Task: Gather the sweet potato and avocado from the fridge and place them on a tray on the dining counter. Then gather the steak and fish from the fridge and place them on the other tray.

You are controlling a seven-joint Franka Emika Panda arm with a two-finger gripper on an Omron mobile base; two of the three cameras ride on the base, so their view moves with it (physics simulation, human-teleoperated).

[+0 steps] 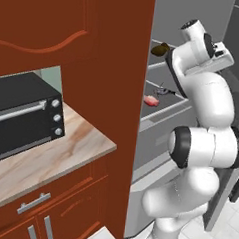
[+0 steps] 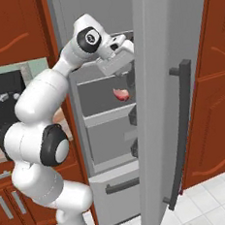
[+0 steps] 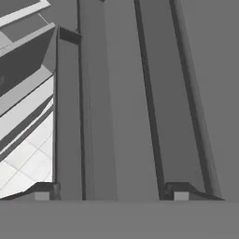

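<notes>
The tall silver-grey fridge (image 2: 150,81) stands with its smooth metal door swung wide, a long dark vertical handle (image 2: 182,132) curving down its front. Inside, pale matte shelves (image 1: 165,102) run flat and square-edged. On one of them lies the small flat red-pink steak (image 1: 151,100), seen from the right base view as a soft pink lump (image 2: 121,94) just behind the door's edge. On a higher shelf sits a dark olive-brown rounded thing (image 1: 160,49), too small to identify.

The glossy white arm bends up into the fridge opening, its gripper (image 3: 111,192) released, the two small dark finger tips (image 3: 43,191) standing well apart with nothing between them, facing smooth grey panels.

Left of the fridge, red-brown wooden cabinets (image 1: 72,28) frame a beige marbled desk (image 1: 49,157) bearing a boxy black toaster oven (image 1: 21,113). A tall red-brown panel (image 1: 116,116) hides part of the shelves.
</notes>
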